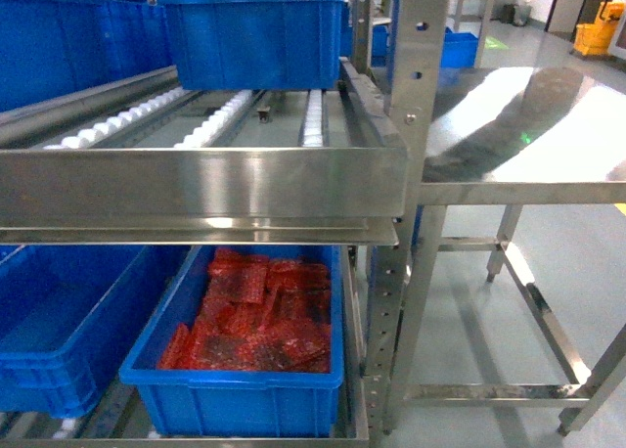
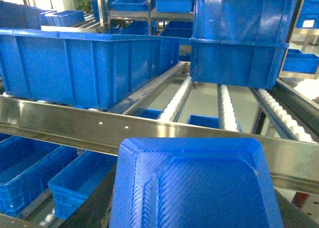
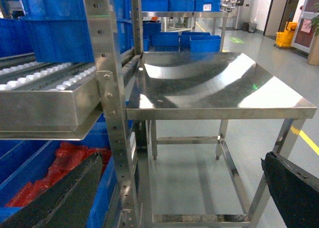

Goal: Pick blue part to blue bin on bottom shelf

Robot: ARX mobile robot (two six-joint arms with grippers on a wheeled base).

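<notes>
Showing plain blue inside, blue bin

The bottom shelf carries a plain blue bin beside a crate of red mesh bags.

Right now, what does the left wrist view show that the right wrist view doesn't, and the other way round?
Only the left wrist view shows a blue tray-like piece filling its foreground, apparently held at the gripper, and a long blue crate on the rollers. Only the right wrist view shows the steel table, the red mesh bags and the yellow mop bucket. Both show the white roller tracks and the stacked blue crates.
</notes>
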